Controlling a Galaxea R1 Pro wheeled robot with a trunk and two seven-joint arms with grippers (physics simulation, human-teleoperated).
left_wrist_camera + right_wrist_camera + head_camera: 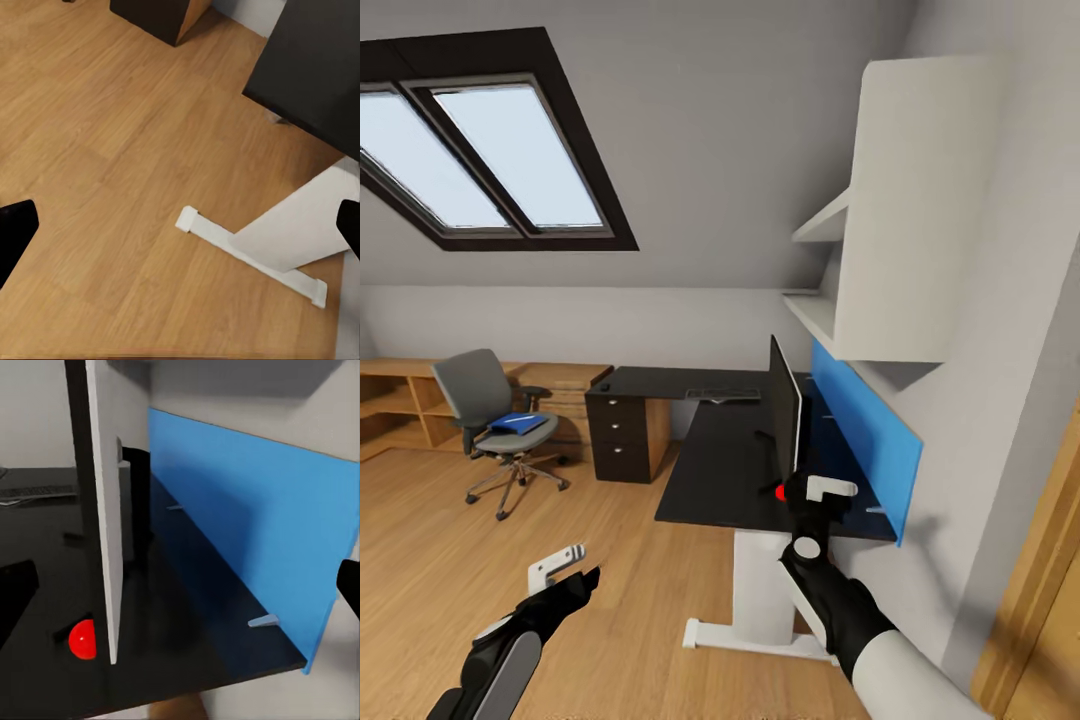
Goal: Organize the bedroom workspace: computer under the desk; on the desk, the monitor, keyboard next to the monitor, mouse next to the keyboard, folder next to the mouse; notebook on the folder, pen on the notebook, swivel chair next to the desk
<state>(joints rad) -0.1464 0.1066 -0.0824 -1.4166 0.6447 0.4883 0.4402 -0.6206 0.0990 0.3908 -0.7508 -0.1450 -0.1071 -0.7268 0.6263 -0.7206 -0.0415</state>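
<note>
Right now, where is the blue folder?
In the head view, the folder lies on the swivel chair's seat at the left, away from the desk.

The left claw (180, 225) hangs over a light wooden floor (97, 150), its two black fingertips (15, 232) standing wide apart at the edges of the picture with nothing between them. Below it lies the bench's white foot bar (251, 259) flat on the boards, with a broad white leg (300, 225) rising from it toward the black top of the bench (315, 67). Farther off across the floor stands the lower corner of a dark cabinet with a wood-coloured side (161, 15), and a strip of pale wall (247, 13) shows between it and the black top.
</note>
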